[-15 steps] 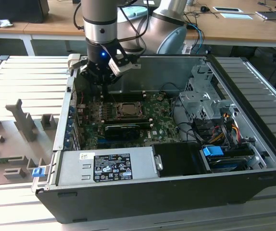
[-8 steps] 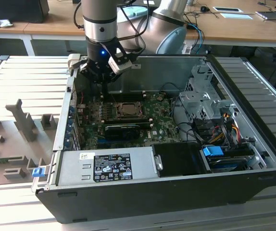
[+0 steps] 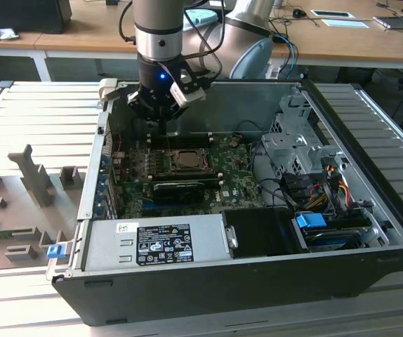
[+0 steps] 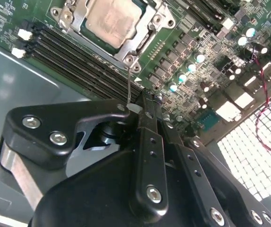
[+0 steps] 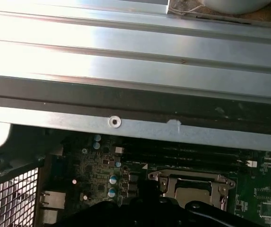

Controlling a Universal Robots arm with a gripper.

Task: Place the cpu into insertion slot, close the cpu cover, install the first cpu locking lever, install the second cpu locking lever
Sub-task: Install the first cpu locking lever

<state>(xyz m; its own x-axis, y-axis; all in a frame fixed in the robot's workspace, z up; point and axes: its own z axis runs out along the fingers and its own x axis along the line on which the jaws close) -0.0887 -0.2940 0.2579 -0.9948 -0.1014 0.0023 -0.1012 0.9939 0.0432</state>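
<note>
1. The gripper hangs inside the open computer case, just above the green motherboard; in the second wrist view its black fingers meet at the tips, pressed together, with a thin wire lever rising right at the tips. Whether they pinch it I cannot tell.
2. The lever runs from the tips to a corner of the insertion slot.
3. The cpu lies flat in that slot, silvery top up, framed by the cpu cover, which lies down around it.
4. Black memory slots run beside the socket, between it and the case's grey wall.
5. In the exterior view the socket sits just below the gripper.
</note>
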